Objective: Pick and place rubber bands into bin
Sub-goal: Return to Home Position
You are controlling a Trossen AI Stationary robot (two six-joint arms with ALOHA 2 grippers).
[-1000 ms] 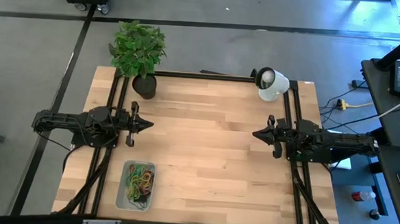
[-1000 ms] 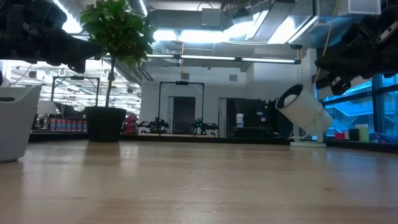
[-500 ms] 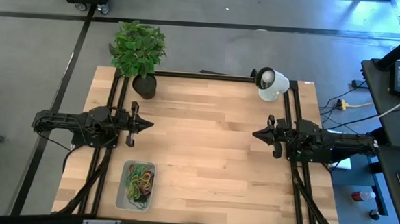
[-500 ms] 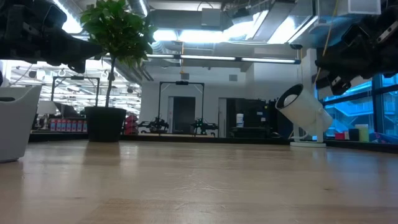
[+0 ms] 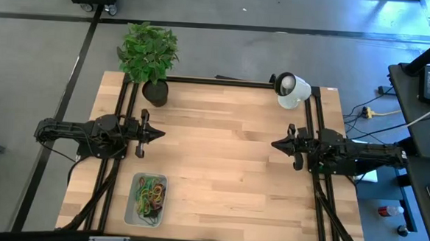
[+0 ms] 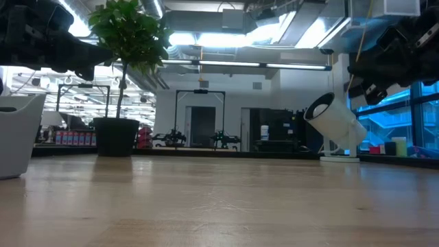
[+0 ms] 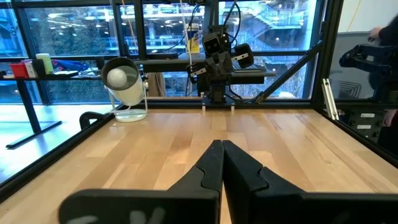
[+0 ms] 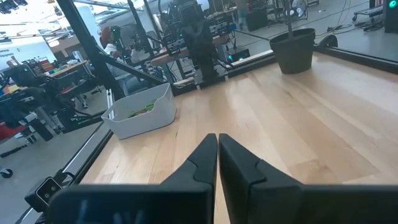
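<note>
The rubber bands [image 5: 150, 194] lie in a mixed heap inside the bin [image 5: 130, 205], which stands on the bench [image 5: 226, 180] at the left arm's side, near the edge. The left gripper [image 5: 160, 134] hangs above the bench near the bin, its fingers [image 7: 208, 169] pressed together and holding nothing. The right gripper [image 5: 275, 144] hangs at the opposite side, well apart from the bin and facing the left one. Its fingers [image 8: 200, 160] are also pressed together and empty.

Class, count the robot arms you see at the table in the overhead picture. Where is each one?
2. The left arm lies along the left side of the table, the right arm along its right side, facing each other. None seems hidden.
</note>
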